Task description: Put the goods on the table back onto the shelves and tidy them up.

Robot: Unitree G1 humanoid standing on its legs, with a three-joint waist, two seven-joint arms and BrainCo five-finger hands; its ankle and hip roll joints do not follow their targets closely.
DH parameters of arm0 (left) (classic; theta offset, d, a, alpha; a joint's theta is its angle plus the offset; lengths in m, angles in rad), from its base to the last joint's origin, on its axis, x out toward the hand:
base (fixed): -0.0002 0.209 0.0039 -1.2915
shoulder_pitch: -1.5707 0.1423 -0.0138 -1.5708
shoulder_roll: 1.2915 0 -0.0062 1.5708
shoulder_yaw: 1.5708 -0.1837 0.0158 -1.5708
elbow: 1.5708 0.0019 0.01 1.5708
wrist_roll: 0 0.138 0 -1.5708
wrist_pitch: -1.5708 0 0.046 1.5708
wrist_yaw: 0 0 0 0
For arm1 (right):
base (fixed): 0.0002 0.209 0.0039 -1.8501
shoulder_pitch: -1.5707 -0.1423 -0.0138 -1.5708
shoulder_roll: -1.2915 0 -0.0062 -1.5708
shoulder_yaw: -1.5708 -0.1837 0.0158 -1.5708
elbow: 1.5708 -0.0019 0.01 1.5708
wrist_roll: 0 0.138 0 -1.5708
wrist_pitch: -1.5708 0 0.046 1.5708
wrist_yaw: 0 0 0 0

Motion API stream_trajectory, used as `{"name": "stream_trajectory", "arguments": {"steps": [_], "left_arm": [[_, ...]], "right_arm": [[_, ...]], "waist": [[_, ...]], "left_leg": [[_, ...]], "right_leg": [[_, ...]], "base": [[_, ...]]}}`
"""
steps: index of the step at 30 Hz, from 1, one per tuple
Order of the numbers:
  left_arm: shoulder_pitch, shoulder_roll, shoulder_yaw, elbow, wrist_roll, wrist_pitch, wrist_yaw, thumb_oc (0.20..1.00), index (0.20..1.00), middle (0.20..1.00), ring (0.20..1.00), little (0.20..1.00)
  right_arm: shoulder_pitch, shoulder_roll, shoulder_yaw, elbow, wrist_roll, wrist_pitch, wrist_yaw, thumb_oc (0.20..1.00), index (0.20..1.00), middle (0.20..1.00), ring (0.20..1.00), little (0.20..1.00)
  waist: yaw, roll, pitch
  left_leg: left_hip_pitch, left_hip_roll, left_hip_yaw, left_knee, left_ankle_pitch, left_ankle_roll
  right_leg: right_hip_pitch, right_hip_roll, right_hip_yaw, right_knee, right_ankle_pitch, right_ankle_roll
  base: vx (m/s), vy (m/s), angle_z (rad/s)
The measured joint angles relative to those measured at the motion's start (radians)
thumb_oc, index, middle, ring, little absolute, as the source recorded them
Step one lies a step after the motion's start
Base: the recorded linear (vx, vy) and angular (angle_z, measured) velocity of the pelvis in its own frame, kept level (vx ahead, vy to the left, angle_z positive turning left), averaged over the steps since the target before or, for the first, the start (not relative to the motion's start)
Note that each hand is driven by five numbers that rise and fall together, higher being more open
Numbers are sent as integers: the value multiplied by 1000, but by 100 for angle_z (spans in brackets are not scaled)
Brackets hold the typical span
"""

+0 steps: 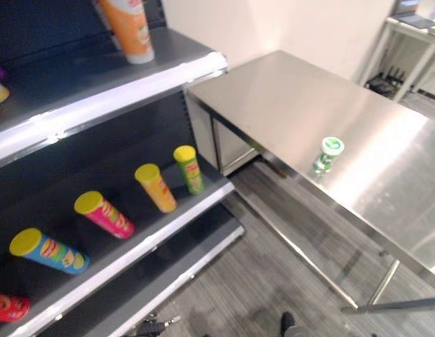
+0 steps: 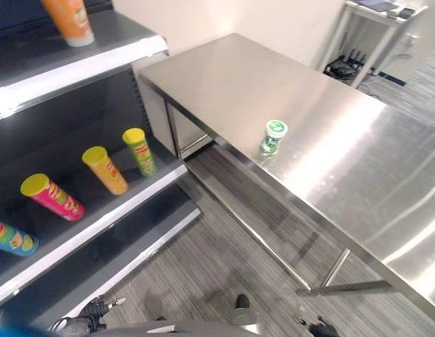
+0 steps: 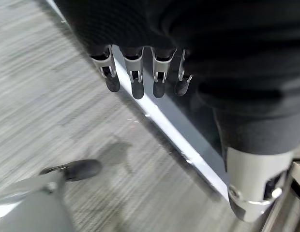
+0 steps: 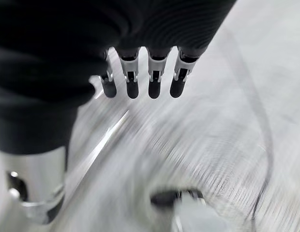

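Standing upright near the front edge of the steel table [image 1: 295, 91], a small green-capped cup [image 1: 328, 155] remains off the shelves [image 1: 98, 98].
Tubes [image 1: 156, 187] stand upright on the middle shelf. Left hand [image 3: 140, 53] and right hand [image 4: 140, 53]: fingers [image 3: 138, 82] relaxed, straight, holding nothing.

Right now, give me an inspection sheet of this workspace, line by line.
Surface: steel table, bare except for one item.
Job's things: green-lidded cup upright near the table's front edge; tubes standing on the middle shelf: green, orange, pink, blue, red; tall orange tube standing on the upper shelf.
Clutter: nothing seen.
Hands: left hand and right hand open, holding nothing, above the floor.
Cables: nothing seen.
Surroundings: grey floor, white side table at the back.
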Motion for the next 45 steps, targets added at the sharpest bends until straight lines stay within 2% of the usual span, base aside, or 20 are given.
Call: {"name": "stream_trajectory", "arguments": {"steps": [4, 7, 8, 9, 12, 17, 20, 22, 23, 24, 26, 28, 29, 30, 34, 36, 37, 39, 40, 45], "left_arm": [[2, 3, -19, -2, 2, 1, -2, 1000, 1000, 1000, 1000, 1000], [14, -1, -37, -13, 3, 0, -4, 1000, 1000, 1000, 1000, 1000], [23, -2, -34, -19, 6, 0, -4, 1000, 1000, 1000, 1000, 1000], [36, -14, -28, -24, 24, 0, -4, 1000, 1000, 1000, 1000, 1000], [63, -36, -14, -36, 31, 0, -4, 1000, 1000, 1000, 1000, 1000], [87, -42, -14, -51, 44, 0, -28, 1000, 1000, 1000, 1000, 1000], [90, -42, -18, -74, 44, 0, -37, 1000, 1000, 1000, 1000, 1000], [86, -41, -17, -80, 41, -2, -39, 1000, 1000, 1000, 1000, 1000], [77, -39, -28, -89, 40, -1, -41, 1000, 1000, 1000, 1000, 1000], [78, -37, -37, -97, 39, -3, -44, 1000, 1000, 1000, 1000, 1000], [68, -36, -37, -97, 37, -6, -44, 1000, 1000, 1000, 1000, 1000], [55, -35, -57, -95, 20, -11, -45, 1000, 1000, 1000, 1000, 1000], [52, -36, -57, -94, 19, -15, -45, 1000, 1000, 1000, 1000, 1000], [55, -32, -55, -95, 16, -21, -43, 1000, 1000, 1000, 1000, 1000], [63, -36, -55, -85, -48, -22, -41, 1000, 1000, 1000, 1000, 1000], [49, -38, -54, -84, -60, -21, -38, 1000, 1000, 1000, 1000, 1000], [60, -40, -57, -81, -60, -21, -35, 1000, 1000, 1000, 1000, 1000], [62, -50, -56, -76, -62, -22, -33, 1000, 1000, 1000, 1000, 1000], [54, -61, -56, -75, -82, -22, -31, 1000, 1000, 1000, 1000, 1000], [62, -77, -55, -74, -100, -23, -28, 1000, 1000, 1000, 1000, 1000]], "right_arm": [[38, -57, -126, 1, 58, -2, -31, 1000, 1000, 1000, 1000, 1000], [105, -165, -271, -47, 83, -4, -76, 1000, 1000, 1000, 1000, 1000], [134, -219, -302, -97, 79, -5, -109, 1000, 1000, 1000, 1000, 1000], [198, -260, -380, -300, 60, 0, -144, 1000, 1000, 1000, 1000, 1000], [245, -329, -466, -558, 27, -8, -185, 1000, 1000, 1000, 1000, 1000], [243, -511, -482, -852, -179, -54, -192, 1000, 1000, 1000, 1000, 1000], [182, -627, -405, -912, -256, -73, -164, 1000, 1000, 1000, 1000, 1000], [118, -656, -341, -913, -291, -85, -142, 1000, 1000, 1000, 1000, 1000], [57, -697, -255, -917, -293, -77, -128, 1000, 1000, 1000, 1000, 1000], [27, -730, -185, -929, -297, -94, -109, 1000, 1000, 1000, 1000, 1000], [-30, -732, -142, -920, -324, -111, -95, 1000, 1000, 1000, 1000, 1000], [-188, -779, 11, -864, -332, -97, -70, 1000, 1000, 1000, 1000, 1000], [-204, -796, 24, -874, -331, -107, -60, 1000, 1000, 1000, 1000, 1000], [-311, -802, 108, -842, -330, -118, -48, 1000, 1000, 1000, 1000, 1000], [-536, -837, 298, -701, -328, -115, -18, 1000, 1000, 1000, 1000, 1000], [-566, -842, 312, -684, -328, -115, -12, 1000, 1000, 1000, 1000, 1000], [-598, -842, 336, -663, -327, -117, -7, 1000, 1000, 1000, 1000, 1000], [-642, -845, 371, -614, -323, -113, -6, 1000, 1000, 1000, 1000, 1000], [-686, -860, 405, -567, -322, -107, -6, 1000, 1000, 1000, 1000, 1000], [-773, -886, 472, -470, -321, -91, 10, 1000, 1000, 1000, 1000, 1000]], "waist": [[-39, 7, -14], [-61, 17, -35], [-74, 23, -41], [-86, 32, -45], [-109, 38, -49], [-101, 27, -52], [-83, 20, -57], [-52, 12, -62], [-56, 4, -62], [-35, 4, -63], [-16, -5, -60], [0, -5, -60], [24, -4, -58], [57, -4, -56], [109, -4, -29], [108, -2, -22], [135, 10, -13], [149, 27, 2], [138, 37, 10], [155, 59, 15]], "left_leg": [[3, 9, 22, 0, -5, 2], [0, 18, 38, 0, -3, -4], [-1, 18, 38, 0, -3, -5], [1, 17, 42, 0, -4, -6], [1, 17, 45, 0, -4, -6], [-6, 23, 51, 0, -2, -6], [-6, 25, 51, 0, -1, -6], [-19, 28, 38, 0, 3, -7], [-18, 28, 39, 1, 5, -7], [-22, 27, 29, 1, 12, -12], [-29, 29, 14, 1, 15, -13], [-33, 32, -8, 6, 22, -19], [-46, 34, -29, 6, 28, -20], [-58, 43, -46, 7, 35, -26], [-94, 56, -122, 7, 59, -32], [-106, 60, -143, 6, 65, -34], [-127, 62, -167, 7, 74, -29], [-145, 62, -197, 13, 81, -25], [-175, 56, -212, 27, 93, -33], [-191, 59, -204, 15, 121, -27]], "right_leg": [[-11, 9, 24, -4, -1, 2], [-23, 19, 37, -4, 6, -8], [-24, 19, 36, -4, 6, -8], [-25, 19, 40, -5, 6, -8], [-27, 18, 44, -5, 6, -8], [-39, 25, 51, -5, 9, -8], [-42, 30, 53, -4, 10, -9], [-39, 31, 41, -4, 13, -14], [-42, 32, 43, -1, 14, -16], [-38, 33, 31, -1, 17, -19], [-36, 35, 19, -1, 17, -20], [-29, 37, -3, -1, 17, -21], [-23, 37, -30, -3, 12, -24], [-20, 47, -46, -1, 8, -27], [-4, 62, -111, -1, -9, -33], [-7, 63, -131, -3, -13, -37], [1, 72, -157, -1, -21, -37], [13, 77, -186, 0, -29, -42], [13, 84, -185, -1, -43, -42], [34, 94, -245, 0, -49, -62]], "base": [[42, 24, -18], [46, 34, -14], [45, 38, -4], [41, 31, -4], [16, 8, -4], [5, -15, -5], [-6, -48, 0], [-6, -77, 9], [-3, -53, 20], [-5, -116, 17], [-4, -110, 24], [12, -79, 38], [21, -160, 55], [15, -143, 51], [-1, -131, 50], [4, -107, 59], [-6, -106, 53], [2, -111, 71], [21, -85, 93], [25, -68, 50]]}}
